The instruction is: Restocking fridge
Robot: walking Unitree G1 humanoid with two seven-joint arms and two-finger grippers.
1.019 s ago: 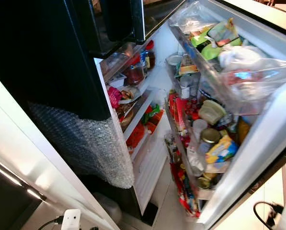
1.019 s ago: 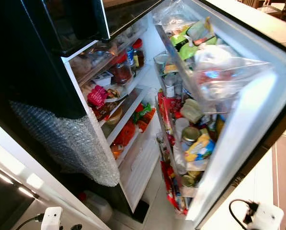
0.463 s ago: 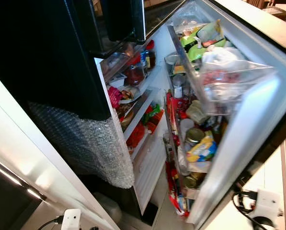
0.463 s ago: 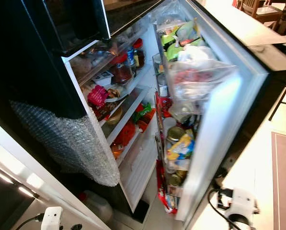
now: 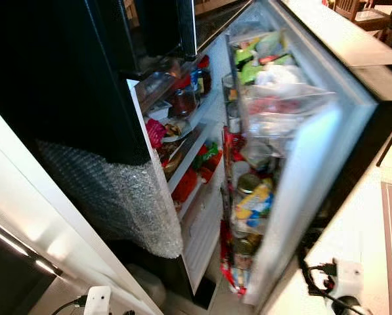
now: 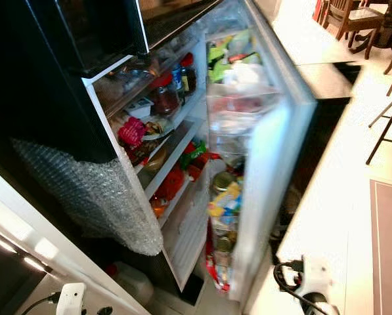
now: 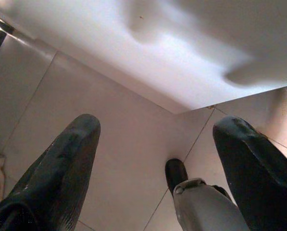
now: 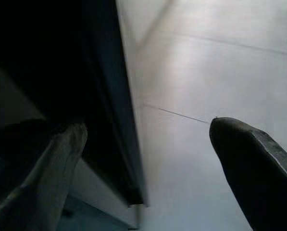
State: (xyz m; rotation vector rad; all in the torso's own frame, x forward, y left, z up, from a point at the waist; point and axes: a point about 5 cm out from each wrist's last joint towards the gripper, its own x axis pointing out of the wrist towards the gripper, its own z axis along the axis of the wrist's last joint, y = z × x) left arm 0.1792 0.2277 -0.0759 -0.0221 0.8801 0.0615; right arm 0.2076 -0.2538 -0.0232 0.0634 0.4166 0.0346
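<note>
A black fridge [image 5: 71, 79] stands open before the robot, its door [image 5: 301, 197] swung partway toward closing: the door sits narrower to the cabinet than half a second ago, and its edge now faces the camera, motion-blurred. The door racks are crammed with goods: green packets [image 5: 251, 59] at the top, a clear plastic bag [image 5: 281, 108] below them, a gold-lidded jar [image 5: 248, 182] and a yellow-and-blue packet [image 5: 255, 202] lower down, red wrappers [image 5: 230, 279] at the bottom. Inside the cabinet, the white shelves carry a dark red jar [image 5: 181, 102], a pink item [image 5: 156, 131] and orange and green produce [image 5: 199, 167] in the lower section. A sheet of bubble wrap [image 5: 117, 197] hangs on the cabinet's near side. With the door pulled in, more of the room beyond has come into sight, including wooden chairs [image 6: 353, 20] on the pale tiled floor [image 6: 353, 223], along with the robot's own white right end effector with a black cable.

The left end effector [image 7: 155, 168] hangs low over the floor tiles, its two black fingers spread wide and grasping nothing, a robot foot below it. The right end effector [image 8: 148, 163] is likewise released, fingers apart beside a dark panel edge.
</note>
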